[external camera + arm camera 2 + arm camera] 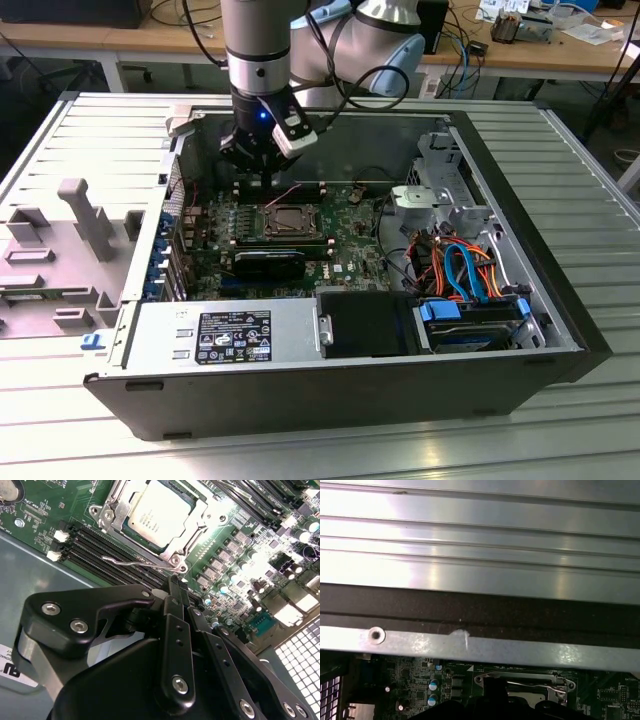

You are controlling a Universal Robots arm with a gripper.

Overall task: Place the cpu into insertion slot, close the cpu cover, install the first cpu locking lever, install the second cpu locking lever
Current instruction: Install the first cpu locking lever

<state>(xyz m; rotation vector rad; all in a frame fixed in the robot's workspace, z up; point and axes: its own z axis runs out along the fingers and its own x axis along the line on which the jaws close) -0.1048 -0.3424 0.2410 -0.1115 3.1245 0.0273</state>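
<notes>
The black metal gripper (pixel 176 587) has its fingers drawn together to a narrow point with nothing between them. It hangs low inside the open dark-grey computer case (pixel 520 360), tip just above the thin silver wire locking lever (pixel 142 564) that slants up and away from the corner of the socket.

Just beyond the tip sits the cpu (pixel 159 514), a flat square chip with a dull silver-grey top, already lying in the insertion slot (pixel 290 221), the shiny-rimmed square socket on the green circuit board (pixel 40 510). The cpu cover (pixel 192 532), a thin grey metal frame with a square window, appears folded down around the chip.

By my reading, placing and covering are done and the work stands at the levers; this lever is not latched.

Farther off, the case rests on the ribbed silver aluminium bench (pixel 90 130).
</notes>
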